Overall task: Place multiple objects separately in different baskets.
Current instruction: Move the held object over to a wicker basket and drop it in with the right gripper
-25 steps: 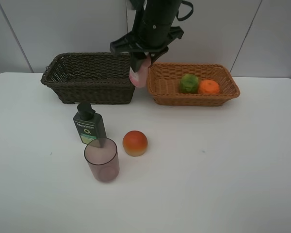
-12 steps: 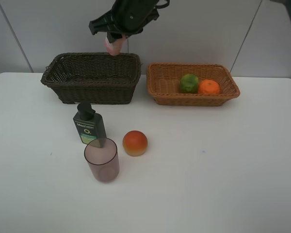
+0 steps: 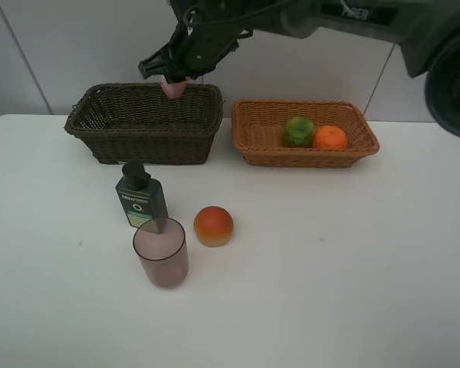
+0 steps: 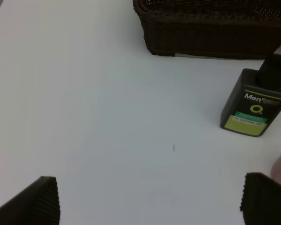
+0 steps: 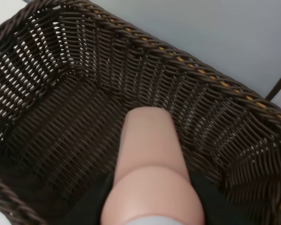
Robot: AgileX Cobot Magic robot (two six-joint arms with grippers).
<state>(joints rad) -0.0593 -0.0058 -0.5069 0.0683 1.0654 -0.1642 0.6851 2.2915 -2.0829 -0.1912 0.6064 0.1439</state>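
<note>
Pink bottle (image 5: 150, 178) hangs over the dark brown basket (image 3: 146, 134), pinched by the right fingers (image 5: 208, 206); left fingers (image 4: 37, 201) gape wide.

Two wicker baskets sit side by side at the back of the desk (image 3: 330, 268). The dark brown basket (image 3: 153, 146) is the deeper one and has nothing lying in it. The light orange-tan basket (image 3: 307, 157) holds the green fruit (image 3: 298, 131) and the tangerine (image 3: 330, 137), which are touching. The pink bottle (image 3: 172, 87) hangs over the dark one's open top, pinched in the right claw (image 3: 171, 77). Out front, the dark green pump bottle (image 3: 140, 201) stands upright. The mauve cup (image 3: 161, 253) is just in front of it, mouth up, and the red-orange fruit (image 3: 213, 225) sits beside them.
</note>
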